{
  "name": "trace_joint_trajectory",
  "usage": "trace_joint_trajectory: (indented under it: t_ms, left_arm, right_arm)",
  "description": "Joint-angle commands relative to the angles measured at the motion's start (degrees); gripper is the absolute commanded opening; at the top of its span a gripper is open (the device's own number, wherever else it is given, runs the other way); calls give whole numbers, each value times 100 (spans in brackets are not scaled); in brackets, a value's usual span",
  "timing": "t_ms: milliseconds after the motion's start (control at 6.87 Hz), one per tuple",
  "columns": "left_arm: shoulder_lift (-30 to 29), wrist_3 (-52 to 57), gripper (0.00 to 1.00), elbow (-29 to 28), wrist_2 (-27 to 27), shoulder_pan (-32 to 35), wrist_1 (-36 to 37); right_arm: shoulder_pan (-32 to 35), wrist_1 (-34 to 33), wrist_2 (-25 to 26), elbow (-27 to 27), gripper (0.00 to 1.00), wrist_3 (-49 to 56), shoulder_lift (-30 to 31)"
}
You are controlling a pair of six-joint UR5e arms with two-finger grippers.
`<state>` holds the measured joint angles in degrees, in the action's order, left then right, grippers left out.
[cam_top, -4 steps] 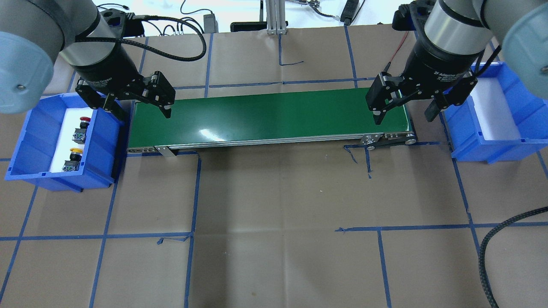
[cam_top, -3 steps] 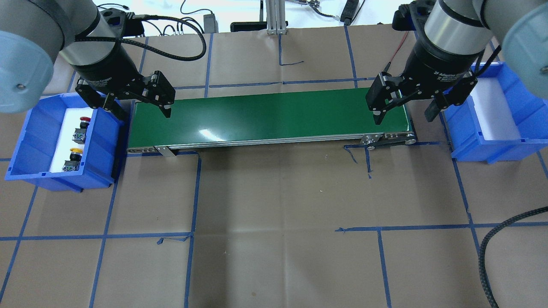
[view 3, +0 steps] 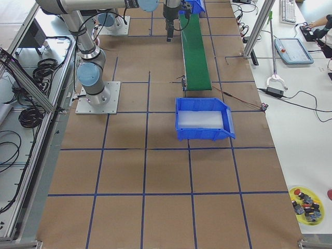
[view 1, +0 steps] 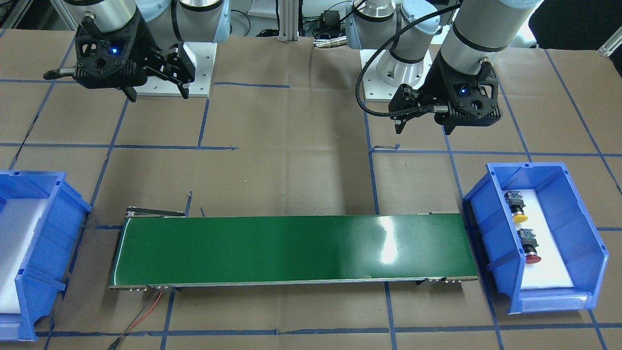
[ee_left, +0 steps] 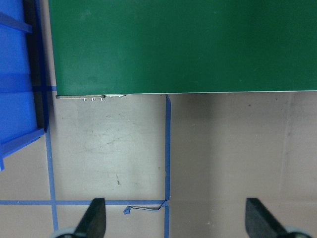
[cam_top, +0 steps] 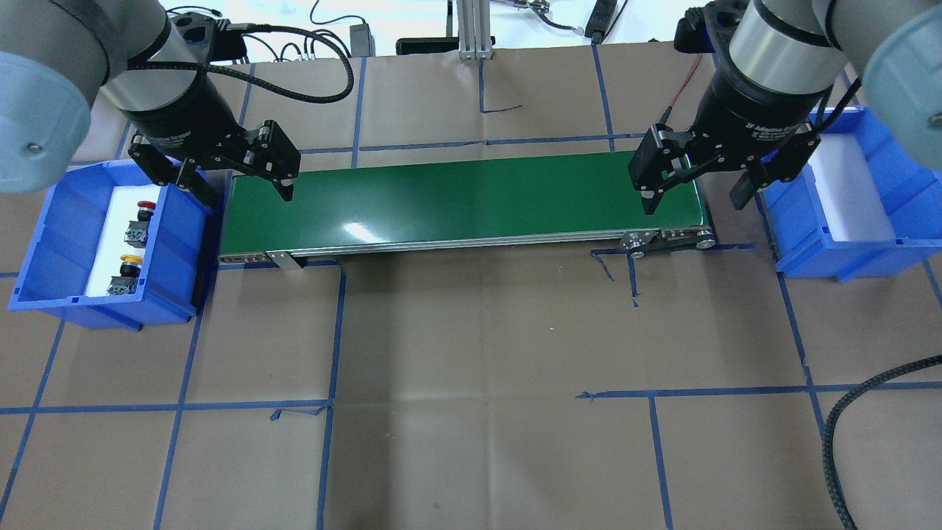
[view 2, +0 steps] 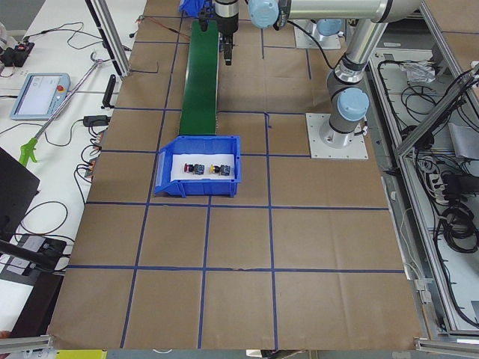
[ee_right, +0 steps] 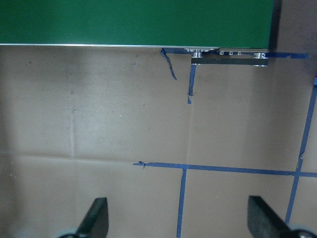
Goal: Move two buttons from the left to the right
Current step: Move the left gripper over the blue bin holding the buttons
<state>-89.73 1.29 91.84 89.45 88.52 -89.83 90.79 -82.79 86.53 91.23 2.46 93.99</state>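
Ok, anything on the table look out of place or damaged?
Only minor: blue tape is peeling loose beside the conveyor, at its right end. The red button and yellow button sit in the left bin.

The right claw point(cam_top: 693, 204) carries the print "ROBOTIQ"; nothing else is legible.

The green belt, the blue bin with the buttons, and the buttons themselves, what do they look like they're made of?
The green belt: smooth, glossy sheet, likely PVC or rubber; it throws bright glare. The blue bin: moulded plastic, judging by its ribbed walls and even colour. The red button and yellow button: probably plastic caps on dark bodies; too small to be sure.
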Motion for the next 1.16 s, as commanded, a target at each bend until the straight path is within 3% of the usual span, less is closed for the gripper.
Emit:
trace_joint_trajectory:
  t_ms: [0,437,728,1019]
  left_arm:
    - [25,37,100,44,-7,-10,10]
    - [0,473,100,45,54,-246,80]
    - [-9,1667,100,97,55,-1278,168]
    - [-140,3168,100,149,-7,-2841,177]
  right_arm:
    - [0,-1,-5,0,100,0,-3]
    - [0,-1,-5,0,100,0,-3]
    - [0,-1,-5,0,100,0,-3]
    - [0,-1,4,0,100,17,-3]
